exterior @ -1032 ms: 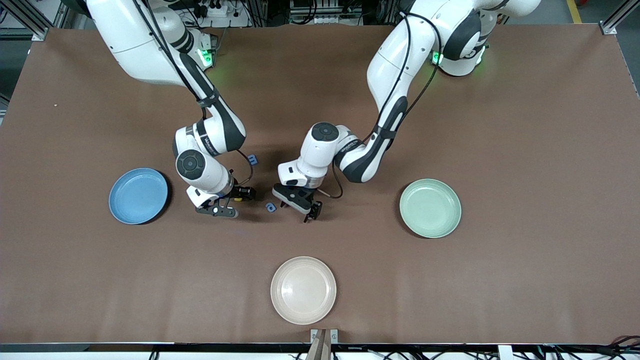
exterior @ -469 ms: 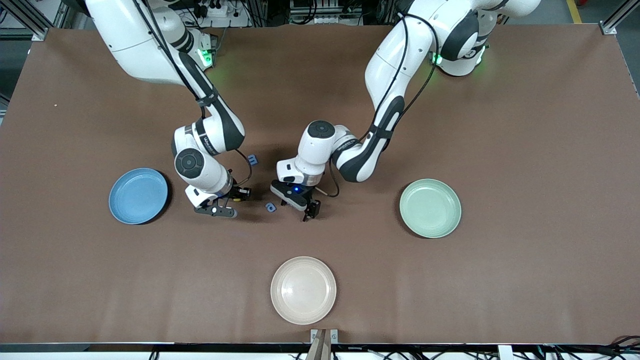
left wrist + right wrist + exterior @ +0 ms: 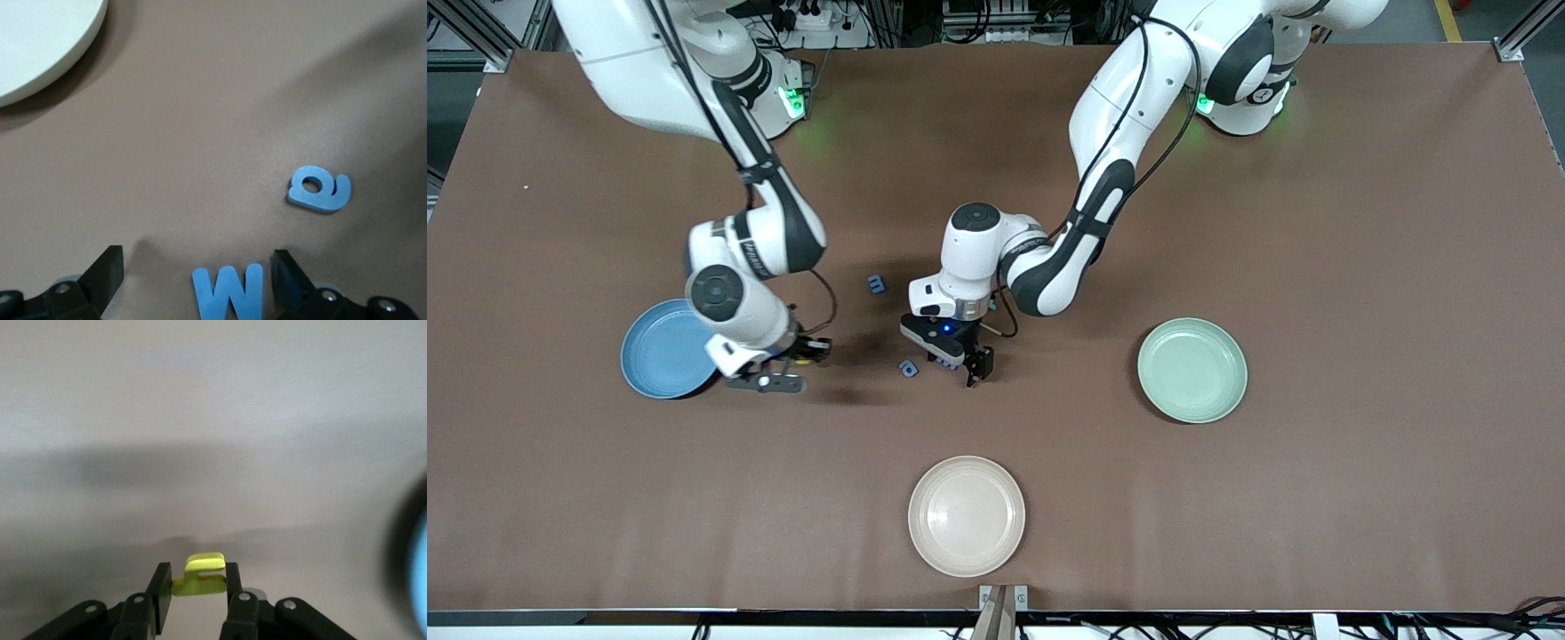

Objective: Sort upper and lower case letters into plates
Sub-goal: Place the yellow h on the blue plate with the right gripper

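Round mid-blue plate point(image 3: 660, 348) and pale mint plate point(image 3: 1192, 370) lie empty. My right gripper point(image 3: 195, 588), beside the blue plate, clamps a yellow foam letter point(image 3: 200, 573); left gripper point(image 3: 193, 270) fingers apart over blue foam letters point(image 3: 228, 291).

left pincer point(image 3: 193, 283) spread wide, blue w point(image 3: 229, 292) between its fingers.

A brown table point(image 3: 1360, 222) fills the scene, with aluminium framing point(image 3: 1519, 40) and cables point(image 3: 996, 18) along its edge.
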Motion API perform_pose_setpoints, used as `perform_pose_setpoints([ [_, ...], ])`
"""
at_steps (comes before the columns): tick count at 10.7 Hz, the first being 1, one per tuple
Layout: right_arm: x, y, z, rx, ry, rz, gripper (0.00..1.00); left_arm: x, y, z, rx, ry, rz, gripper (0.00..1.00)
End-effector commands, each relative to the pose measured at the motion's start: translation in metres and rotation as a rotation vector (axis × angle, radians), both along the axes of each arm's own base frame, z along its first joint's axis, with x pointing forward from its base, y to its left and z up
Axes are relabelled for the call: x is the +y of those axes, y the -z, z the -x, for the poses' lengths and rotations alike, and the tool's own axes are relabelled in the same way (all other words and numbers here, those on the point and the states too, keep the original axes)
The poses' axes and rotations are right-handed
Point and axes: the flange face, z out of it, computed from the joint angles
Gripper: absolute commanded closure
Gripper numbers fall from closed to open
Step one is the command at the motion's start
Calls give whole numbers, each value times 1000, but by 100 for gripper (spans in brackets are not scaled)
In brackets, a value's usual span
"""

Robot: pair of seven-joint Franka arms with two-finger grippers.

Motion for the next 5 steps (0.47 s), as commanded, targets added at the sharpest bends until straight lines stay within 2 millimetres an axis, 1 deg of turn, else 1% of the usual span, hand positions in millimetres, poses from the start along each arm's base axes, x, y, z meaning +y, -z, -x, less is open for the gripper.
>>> perform_pose_setpoints([
  [1, -74, -26, -7, 39, -129, 44, 100, -2, 8, 13, 38, -12, -51, 0],
  [3, -143, -33, -13, 65, -209, 73, 100, -1, 9, 13, 56, -24, -50, 0],
  [4, -166, -30, -14, 68, -218, 76, 100, 0, 8, 12, 62, -32, -52, 0],
  [5, -178, -29, -14, 70, -218, 73, 94, 0, 7, 12, 74, -38, -56, 0],
])
